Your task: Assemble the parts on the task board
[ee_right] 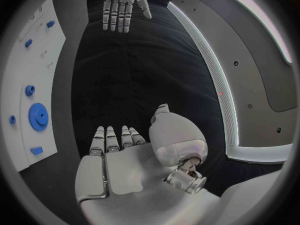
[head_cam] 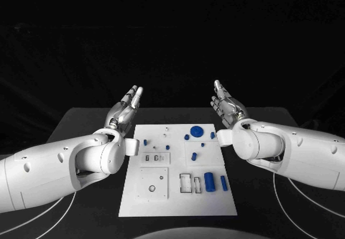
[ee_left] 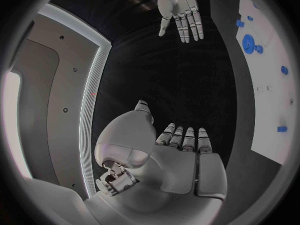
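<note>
text: none legible | labels: none | task board [head_cam: 180, 199]: no readable marks

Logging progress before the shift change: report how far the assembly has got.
Barely started, by the look of it. Both the left hand and the right hand are raised, open and empty, beyond the task board. In hand: nothing. Remaining: the blue cylinder and the blue gear lie loose on it.

The left hand [head_cam: 124, 110] hides the task board [head_cam: 180, 199] edge beside it.
</note>
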You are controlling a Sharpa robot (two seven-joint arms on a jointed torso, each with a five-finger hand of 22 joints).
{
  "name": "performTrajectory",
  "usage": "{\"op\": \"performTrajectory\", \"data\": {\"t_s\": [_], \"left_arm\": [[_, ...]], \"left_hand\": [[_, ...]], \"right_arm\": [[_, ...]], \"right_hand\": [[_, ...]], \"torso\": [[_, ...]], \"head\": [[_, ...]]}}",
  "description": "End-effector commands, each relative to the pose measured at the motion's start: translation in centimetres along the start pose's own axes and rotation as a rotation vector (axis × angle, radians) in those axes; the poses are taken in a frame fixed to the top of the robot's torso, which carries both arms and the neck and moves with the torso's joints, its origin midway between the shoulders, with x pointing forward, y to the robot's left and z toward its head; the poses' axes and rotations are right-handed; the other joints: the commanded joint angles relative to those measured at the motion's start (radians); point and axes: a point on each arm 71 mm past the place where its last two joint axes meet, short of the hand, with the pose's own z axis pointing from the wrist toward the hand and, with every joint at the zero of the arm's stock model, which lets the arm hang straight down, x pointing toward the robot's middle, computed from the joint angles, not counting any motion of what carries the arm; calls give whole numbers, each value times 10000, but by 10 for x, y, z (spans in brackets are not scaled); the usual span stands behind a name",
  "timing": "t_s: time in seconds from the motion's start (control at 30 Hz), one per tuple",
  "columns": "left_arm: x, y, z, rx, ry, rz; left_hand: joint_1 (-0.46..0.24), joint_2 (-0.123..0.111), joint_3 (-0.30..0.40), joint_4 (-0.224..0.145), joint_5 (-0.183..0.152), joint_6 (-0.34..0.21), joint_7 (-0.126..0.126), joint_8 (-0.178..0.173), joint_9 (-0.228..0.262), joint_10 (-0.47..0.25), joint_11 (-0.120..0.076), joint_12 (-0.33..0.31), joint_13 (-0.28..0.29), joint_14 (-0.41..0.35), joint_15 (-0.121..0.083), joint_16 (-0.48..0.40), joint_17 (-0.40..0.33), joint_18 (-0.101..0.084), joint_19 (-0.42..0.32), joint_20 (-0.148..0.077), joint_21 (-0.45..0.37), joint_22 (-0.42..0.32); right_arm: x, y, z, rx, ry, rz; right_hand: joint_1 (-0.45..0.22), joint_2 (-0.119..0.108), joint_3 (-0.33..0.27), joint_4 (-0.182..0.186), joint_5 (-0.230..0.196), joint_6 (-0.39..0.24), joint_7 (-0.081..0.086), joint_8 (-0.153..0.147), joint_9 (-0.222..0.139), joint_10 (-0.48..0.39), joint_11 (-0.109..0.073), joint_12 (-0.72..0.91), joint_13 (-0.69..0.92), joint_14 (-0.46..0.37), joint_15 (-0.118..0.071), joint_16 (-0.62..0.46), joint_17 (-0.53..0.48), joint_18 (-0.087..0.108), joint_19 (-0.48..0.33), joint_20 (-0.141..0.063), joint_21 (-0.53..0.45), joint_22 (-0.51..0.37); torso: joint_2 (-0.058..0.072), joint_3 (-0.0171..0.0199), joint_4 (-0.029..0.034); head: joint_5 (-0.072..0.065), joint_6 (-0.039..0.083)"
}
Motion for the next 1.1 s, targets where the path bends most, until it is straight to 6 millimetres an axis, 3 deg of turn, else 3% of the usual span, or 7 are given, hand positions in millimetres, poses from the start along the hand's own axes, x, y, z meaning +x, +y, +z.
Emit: {"op": "performTrajectory", "data": {"t_s": [0.03, 0.23, 0.27, 0.57, 0.77, 0.93, 1.1], "left_arm": [[9, -9, -2, 580, 1087, -1190], [9, -10, -3, 612, 1181, -1274], [-3, -17, -8, 1638, 1912, -481], [-9, -20, -12, 1968, 2281, 91], [-14, -23, -17, 2075, 2327, 326], [-17, -24, -20, 2087, 2351, 402], [-22, -27, -25, 2168, 2400, 594]], "left_hand": [[542, 27, -170, 109, 59, 199, -87, 76, 34, 23, -144, -58, -12, 10, 298, -37, -16, 279, -3, 371, -37, -13], [687, -14, -176, 105, 39, 330, -120, 93, 50, 23, -171, -58, -12, 10, 339, -37, -16, 362, -3, 515, -37, -13], [718, -18, -175, 105, 45, 379, -108, 101, 56, 23, -162, -58, -12, 10, 344, -37, -16, 380, -3, 538, -37, -13], [905, -20, -148, 97, 110, 529, -98, 117, 71, 23, -166, -58, -12, 10, 397, -37, -16, 454, -3, 654, -37, -13], [936, -21, -142, 95, 125, 548, -108, 118, 72, 23, -171, -58, -12, 10, 402, -37, -16, 463, -3, 662, -37, -13], [1241, -23, -79, 95, 404, 665, -52, 128, 82, 25, -114, -57, -12, 10, 409, -37, -16, 517, -3, 705, -37, -13], [1468, -29, -37, 101, 676, 766, -13, 141, 93, 33, -72, -55, -9, 10, 444, -37, -16, 537, -3, 748, -37, -13]], "right_arm": [[10, -1, -1, 1036, 1505, 1357], [12, 1, -2, 1239, 1872, 1617], [-8, 13, -3, 452, 3207, 449], [-9, 27, -4, -179, 3879, -935], [-13, 35, -4, -468, 3946, -1711], [-19, 45, -4, -1025, 3717, -3564], [-22, 62, -1, -2051, 3236, -7423]], "right_hand": [[641, -66, -169, 77, -52, 26, -122, -36, -15, 6, 644, -36, -10, 1, -478, -48, -17, 91, 3, 442, -55, -12], [858, -190, -122, 67, -152, 124, 59, -4, 16, 6, 819, -36, -10, 1, 227, -48, -17, -95, 3, 967, -55, -12], [924, -209, -99, 63, -151, 145, 76, 3, 21, 6, 885, -36, -10, 1, 333, -48, -17, -124, 3, 1044, -55, -12], [1381, -278, 79, 60, -11, 335, 284, 56, 67, 6, 1140, -36, -10, 1, 749, -48, -17, -178, 3, 1414, -55, -12], [1591, -301, 150, 48, 133, 399, 412, 70, 79, 6, 1188, -36, -10, 1, 834, -48, -17, -171, 3, 1511, -55, -12], [2343, -495, 333, -8, 887, 562, 581, 102, 107, 6, 1582, -36, -10, 1, 1036, -48, -17, -145, 3, 1743, -55, -12], [3791, -691, 758, -719, 2259, 1194, 1170, 232, 197, 53, 2420, -18, 7, 1, 1667, -48, -17, 71, 29, 2549, -33, 5]], "torso": [[66, -1, 19], [66, -1, 19], [373, -25, 163], [625, 18, 263], [863, -19, 264], [1048, -24, 294], [1175, -40, 339]], "head": [[-2, -81], [-2, -81], [-261, -619], [-316, -647], [-417, -544], [-508, -433], [-477, -268]]}}
